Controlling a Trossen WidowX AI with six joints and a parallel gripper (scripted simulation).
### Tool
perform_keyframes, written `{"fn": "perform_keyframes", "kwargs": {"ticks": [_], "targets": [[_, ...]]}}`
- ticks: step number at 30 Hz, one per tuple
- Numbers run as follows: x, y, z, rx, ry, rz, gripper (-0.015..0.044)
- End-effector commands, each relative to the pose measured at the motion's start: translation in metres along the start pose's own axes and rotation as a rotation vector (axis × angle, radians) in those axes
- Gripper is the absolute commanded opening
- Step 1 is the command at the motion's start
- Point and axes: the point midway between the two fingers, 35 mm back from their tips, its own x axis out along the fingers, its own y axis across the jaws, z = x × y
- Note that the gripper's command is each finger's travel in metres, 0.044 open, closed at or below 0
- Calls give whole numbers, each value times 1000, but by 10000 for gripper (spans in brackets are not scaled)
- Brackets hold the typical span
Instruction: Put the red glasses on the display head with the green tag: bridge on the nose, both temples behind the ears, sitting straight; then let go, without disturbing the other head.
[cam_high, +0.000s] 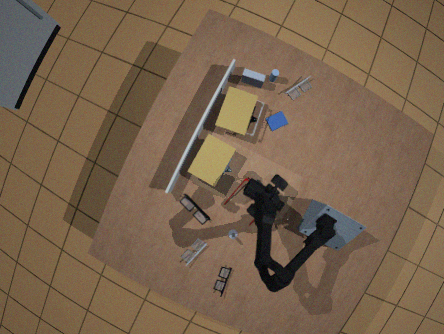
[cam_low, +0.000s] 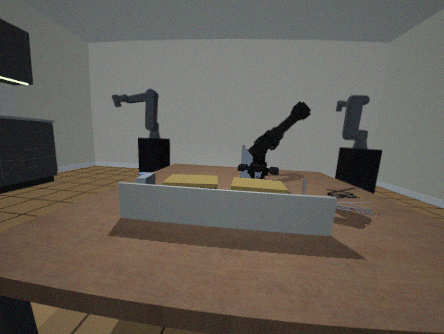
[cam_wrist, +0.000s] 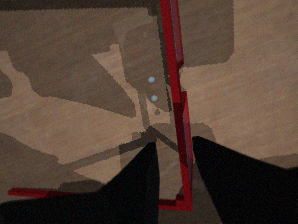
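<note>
The red glasses (cam_high: 236, 190) (cam_wrist: 171, 52) show as a thin red line in the top view. In the wrist view their front runs down between the fingers, with a temple leading left at the bottom. My gripper (cam_high: 253, 189) (cam_wrist: 174, 146) is open, with its fingertips apart on either side of the front and a visible gap to the left of it. Whether the glasses touch a surface is not clear. Two yellow boards (cam_high: 237, 111) (cam_high: 212, 159) hide most of whatever stands beneath them, including the display heads. No green tag is visible.
A long pale wall (cam_high: 202, 122) (cam_low: 225, 207) stands behind the yellow boards. Dark glasses (cam_high: 195, 209) (cam_high: 222, 280) and pale glasses (cam_high: 193, 251) (cam_high: 299, 88) lie around. A small post (cam_high: 233, 234), a blue square (cam_high: 276, 121), a grey box (cam_high: 253, 78) and a blue cylinder (cam_high: 274, 75) are also there.
</note>
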Motion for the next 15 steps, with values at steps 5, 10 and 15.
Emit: {"fn": "perform_keyframes", "kwargs": {"ticks": [5,10,15], "targets": [[-3,5,-1,4,2,5,107],[-5,7,-1,5,4,6,107],[-33,0,0,5,2,2,107]]}}
